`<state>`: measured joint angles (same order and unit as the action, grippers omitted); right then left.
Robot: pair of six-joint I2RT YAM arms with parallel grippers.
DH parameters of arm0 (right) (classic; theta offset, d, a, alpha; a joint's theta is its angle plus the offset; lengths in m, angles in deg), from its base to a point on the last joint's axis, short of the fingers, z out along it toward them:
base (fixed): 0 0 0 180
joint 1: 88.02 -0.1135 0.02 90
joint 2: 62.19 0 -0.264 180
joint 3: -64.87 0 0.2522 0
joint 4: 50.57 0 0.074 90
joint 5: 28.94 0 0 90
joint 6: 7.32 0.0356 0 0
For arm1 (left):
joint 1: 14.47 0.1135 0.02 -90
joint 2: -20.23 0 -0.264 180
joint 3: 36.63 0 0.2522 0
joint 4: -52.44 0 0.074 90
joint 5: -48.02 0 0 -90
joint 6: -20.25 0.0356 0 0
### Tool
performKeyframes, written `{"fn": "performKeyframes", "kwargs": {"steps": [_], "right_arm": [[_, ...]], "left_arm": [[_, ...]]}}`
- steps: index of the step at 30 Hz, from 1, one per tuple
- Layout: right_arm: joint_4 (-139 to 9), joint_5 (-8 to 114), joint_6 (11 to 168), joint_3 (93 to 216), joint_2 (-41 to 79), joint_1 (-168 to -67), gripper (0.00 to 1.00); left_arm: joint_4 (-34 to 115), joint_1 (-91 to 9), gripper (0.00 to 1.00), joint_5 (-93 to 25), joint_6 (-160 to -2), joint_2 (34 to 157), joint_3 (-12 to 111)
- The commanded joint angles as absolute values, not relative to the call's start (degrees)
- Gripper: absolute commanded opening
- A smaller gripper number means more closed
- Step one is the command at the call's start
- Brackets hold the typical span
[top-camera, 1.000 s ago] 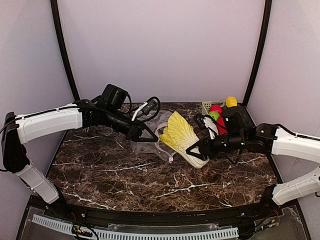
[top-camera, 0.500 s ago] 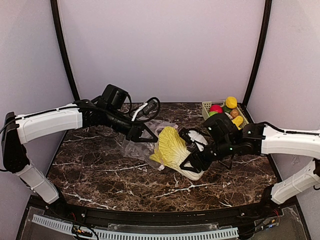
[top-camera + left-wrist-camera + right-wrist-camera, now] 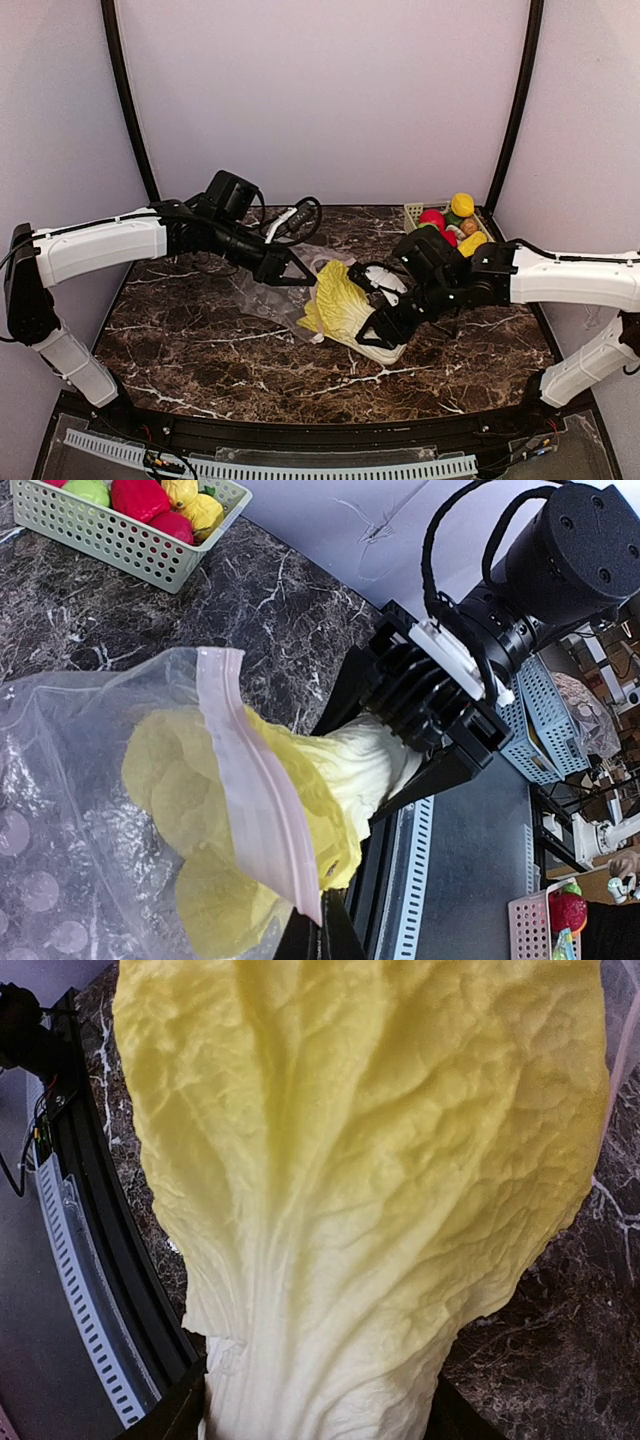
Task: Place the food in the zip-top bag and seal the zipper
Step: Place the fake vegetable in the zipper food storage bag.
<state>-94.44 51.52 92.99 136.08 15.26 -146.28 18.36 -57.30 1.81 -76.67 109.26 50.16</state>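
My right gripper (image 3: 383, 335) is shut on the white stem of the yellow-white cabbage (image 3: 340, 303) and holds it tilted, leafy end toward the left. The cabbage fills the right wrist view (image 3: 360, 1180). My left gripper (image 3: 293, 278) is shut on the pink-white zipper strip (image 3: 255, 795) of the clear zip-top bag (image 3: 268, 298) and holds its mouth up. In the left wrist view the cabbage's leafy end (image 3: 215, 810) sits inside the bag mouth and its stem (image 3: 375, 765) sticks out. Other toy foods (image 3: 452, 215) lie in the green basket.
The light green mesh basket (image 3: 413, 213) stands at the back right, also in the left wrist view (image 3: 120, 545), holding red, yellow and green pieces. The dark marble table (image 3: 250, 360) has a black front rail (image 3: 300, 430). Cables loop behind my left wrist.
My right gripper has carried the cabbage left and down, and its leafy end has gone into the bag mouth. My left gripper has stayed nearly still, holding the bag.
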Motion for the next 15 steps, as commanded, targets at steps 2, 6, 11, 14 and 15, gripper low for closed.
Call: {"fn": "performKeyframes", "kwargs": {"steps": [2, 6, 11, 14, 15], "right_arm": [[-98.7, 48.2, 91.1, 137.7, 17.6, -147.7, 0.04], [-100.3, 48.4, 91.7, 139.2, 19.3, -147.7, 0.03], [-101.0, 51.3, 94.3, 141.4, 20.1, -147.7, 0.04], [-100.5, 52.6, 97.7, 143.6, 20.1, -147.5, 0.05], [-99.6, 52.4, 99.1, 144.3, 20.0, -147.5, 0.05]], "left_arm": [[17.9, -56.1, 0.01, 0.9, -77.6, 108.8, 51.2], [18.2, -56.0, 0.01, 1.8, -77.7, 108.8, 51.2], [18.3, -56.0, 0.01, 2.4, -77.7, 108.9, 51.1], [18.3, -56.0, 0.01, 3.2, -77.8, 109.2, 51.1], [18.4, -56.0, 0.01, 3.4, -77.8, 109.3, 51.1]]}}
